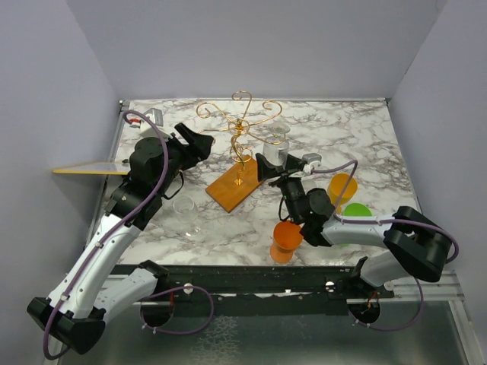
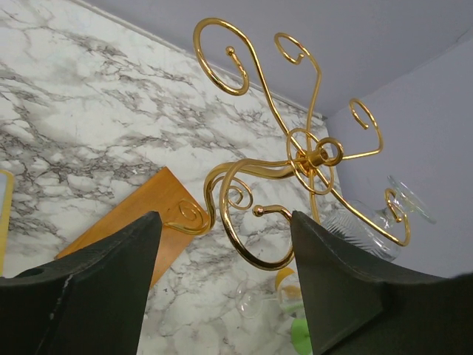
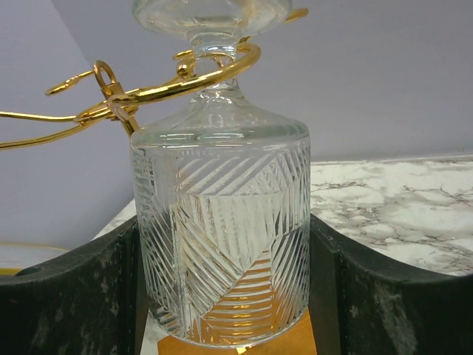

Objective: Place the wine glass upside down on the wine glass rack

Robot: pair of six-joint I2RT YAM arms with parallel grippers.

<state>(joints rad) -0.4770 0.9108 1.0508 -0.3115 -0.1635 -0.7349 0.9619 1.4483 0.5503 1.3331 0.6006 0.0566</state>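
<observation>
The right gripper (image 3: 222, 251) is open around the upside-down wine glass (image 3: 222, 185) hanging on the wine glass rack (image 2: 307, 157). The left gripper (image 2: 225, 288) is hovering spread beside the rack, toward the table's (image 1: 365, 137) far edge.

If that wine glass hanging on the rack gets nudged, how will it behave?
Probably swings: the wine glass hangs upside down from a thin arm of the wine glass rack. Likely fragile, being clear cut glass. Its ribbed walls may help the right end effector grip.
</observation>
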